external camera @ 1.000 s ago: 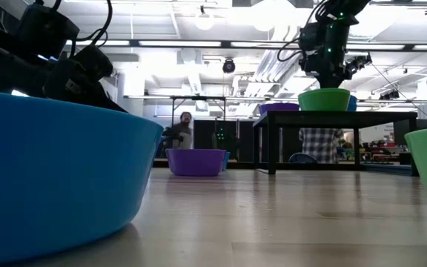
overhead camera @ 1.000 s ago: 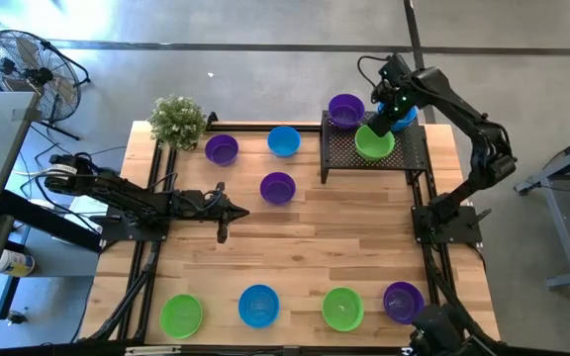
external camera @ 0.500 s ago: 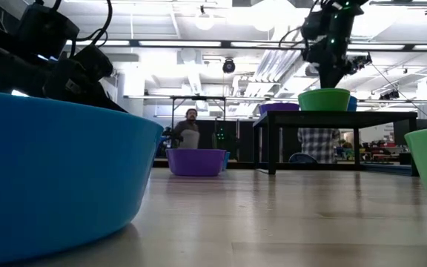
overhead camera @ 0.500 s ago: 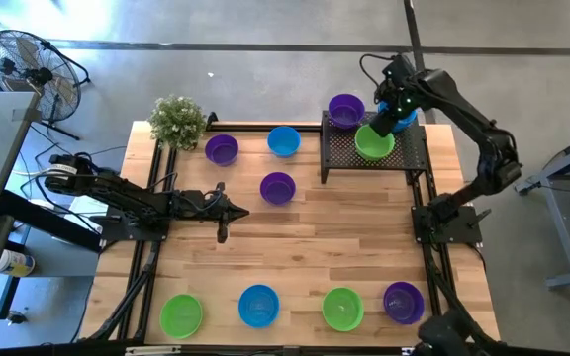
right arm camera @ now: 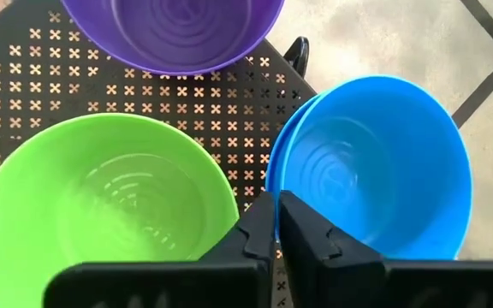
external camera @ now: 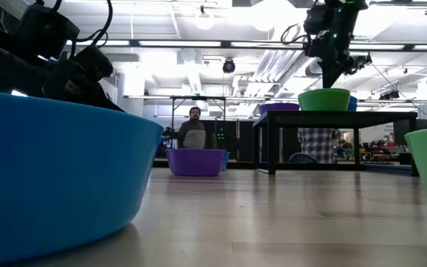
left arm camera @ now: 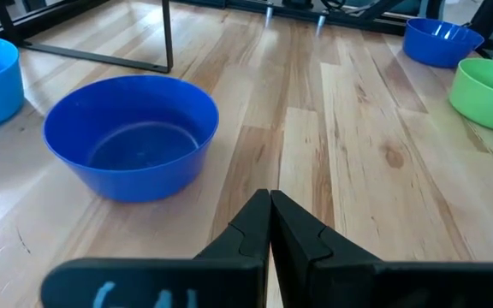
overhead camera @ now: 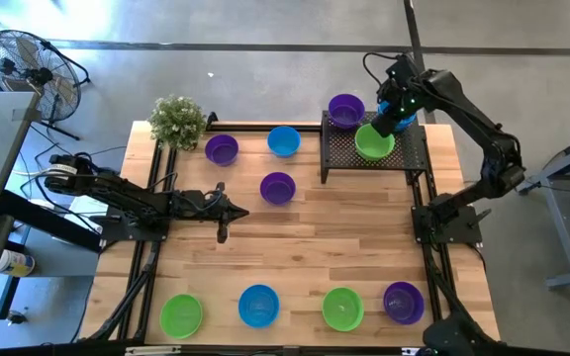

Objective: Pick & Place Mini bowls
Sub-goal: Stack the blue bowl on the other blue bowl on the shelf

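Four mini bowls sit on the black mesh tray [overhead camera: 406, 156] at the far right: purple [right arm camera: 178, 30], green [right arm camera: 101, 205] and two nested blue [right arm camera: 375, 171] ones. My right gripper [right arm camera: 277, 214] hovers shut above the gap between the green and blue bowls, touching neither; it also stands over the green bowl [external camera: 325, 99] in the low view. My left gripper [left arm camera: 270, 205] waits shut above the table's left middle, a little short of a purple bowl [overhead camera: 278, 186]. More bowls stand on the wood: purple [overhead camera: 222, 149], blue [overhead camera: 283, 140], and several along the near edge.
A potted plant [overhead camera: 177, 120] stands at the far left corner. The near-edge bowls are green [overhead camera: 181, 313], blue [overhead camera: 258, 305], green [overhead camera: 342, 308] and purple [overhead camera: 403, 302]. Bare wood lies in the table's middle and right. A person stands in the room behind the table.
My right gripper has risen from the green bowl's rim and drifted slightly toward the tray's far right. The green bowl stays where it was on the tray.
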Robot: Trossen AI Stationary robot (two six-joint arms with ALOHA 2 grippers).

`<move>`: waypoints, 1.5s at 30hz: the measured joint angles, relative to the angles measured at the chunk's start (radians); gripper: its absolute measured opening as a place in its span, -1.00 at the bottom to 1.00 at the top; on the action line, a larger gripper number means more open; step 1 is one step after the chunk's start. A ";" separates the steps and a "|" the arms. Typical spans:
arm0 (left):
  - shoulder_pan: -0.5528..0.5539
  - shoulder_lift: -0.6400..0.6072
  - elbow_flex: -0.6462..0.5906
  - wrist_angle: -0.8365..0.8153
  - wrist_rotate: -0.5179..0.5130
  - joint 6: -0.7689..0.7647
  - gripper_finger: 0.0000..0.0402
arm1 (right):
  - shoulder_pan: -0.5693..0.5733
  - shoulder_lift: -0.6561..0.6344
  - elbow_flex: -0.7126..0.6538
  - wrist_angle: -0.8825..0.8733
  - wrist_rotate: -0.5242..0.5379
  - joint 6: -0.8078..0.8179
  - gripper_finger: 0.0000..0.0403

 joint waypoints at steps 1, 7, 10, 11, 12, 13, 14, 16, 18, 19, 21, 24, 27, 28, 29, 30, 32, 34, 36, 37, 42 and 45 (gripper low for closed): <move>0.000 0.000 0.000 0.000 0.000 0.000 -0.97 | 0.000 0.000 0.000 0.000 -0.002 0.010 -0.93; 0.000 0.000 0.000 0.000 0.000 0.000 -0.97 | -0.003 0.000 0.000 -0.005 -0.004 0.037 -0.91; 0.000 0.000 0.000 0.000 0.000 0.000 -0.97 | -0.003 0.000 0.000 -0.005 -0.004 0.037 -0.97; 0.000 0.000 0.000 0.000 0.000 0.000 -0.97 | -0.003 0.000 0.000 -0.005 -0.004 0.038 -0.98; 0.000 0.000 0.000 0.000 0.000 0.000 -0.97 | -0.003 0.000 0.000 -0.005 -0.004 0.038 -0.99; 0.000 0.000 0.000 0.000 0.000 0.000 -0.97 | -0.003 0.000 0.000 -0.005 -0.003 0.039 -0.99; 0.000 0.000 0.000 0.000 0.000 0.000 -0.97 | -0.003 0.000 0.000 -0.005 -0.003 0.042 -0.98; 0.000 0.000 0.000 0.000 0.000 0.000 -0.97 | -0.003 0.000 0.000 -0.005 -0.004 0.051 -0.98; 0.000 0.000 0.000 0.000 0.000 0.000 -0.97 | -0.003 0.000 0.000 -0.005 -0.009 0.056 -0.99; 0.000 0.000 0.000 0.000 0.000 0.000 -0.97 | -0.003 0.000 0.000 -0.005 -0.012 0.056 -0.99; 0.000 0.000 0.000 0.000 0.000 0.000 -0.97 | -0.003 0.000 0.000 -0.005 -0.016 0.057 -0.99; 0.000 0.000 0.000 0.000 0.000 0.000 -0.97 | -0.003 0.010 0.000 -0.005 -0.016 0.064 -0.99; 0.000 0.000 0.000 0.000 0.001 0.000 -0.97 | -0.002 0.021 -0.022 0.009 -0.017 0.059 -1.00; 0.000 0.000 0.000 0.000 0.001 0.000 -0.97 | -0.002 0.021 -0.035 0.014 -0.016 0.050 -0.99; 0.000 0.000 0.000 0.000 0.001 0.000 -0.97 | -0.002 0.021 -0.047 0.016 -0.015 0.040 -0.99; 0.000 0.000 0.000 0.000 0.001 0.000 -0.97 | -0.002 0.021 -0.056 0.016 -0.014 0.035 -0.99; 0.000 0.000 0.000 0.000 0.001 0.000 -0.97 | -0.003 0.020 -0.063 0.009 -0.012 0.033 -0.99; 0.000 0.000 0.000 0.001 0.001 0.000 -0.97 | -0.003 0.017 -0.064 0.008 -0.010 0.031 -1.00; 0.000 0.000 0.000 0.001 0.001 0.000 -0.97 | -0.003 0.009 -0.064 0.018 -0.010 0.023 -0.99; 0.000 0.000 0.000 0.001 0.001 0.000 -0.97 | -0.002 0.003 -0.064 0.028 -0.014 0.017 -0.99; 0.000 0.000 0.000 0.001 0.001 0.000 -0.97 | -0.002 -0.040 -0.064 0.039 0.007 0.010 -1.00; 0.000 0.000 0.000 0.001 0.001 0.000 -0.97 | -0.003 -0.062 -0.064 0.040 0.066 0.015 -0.99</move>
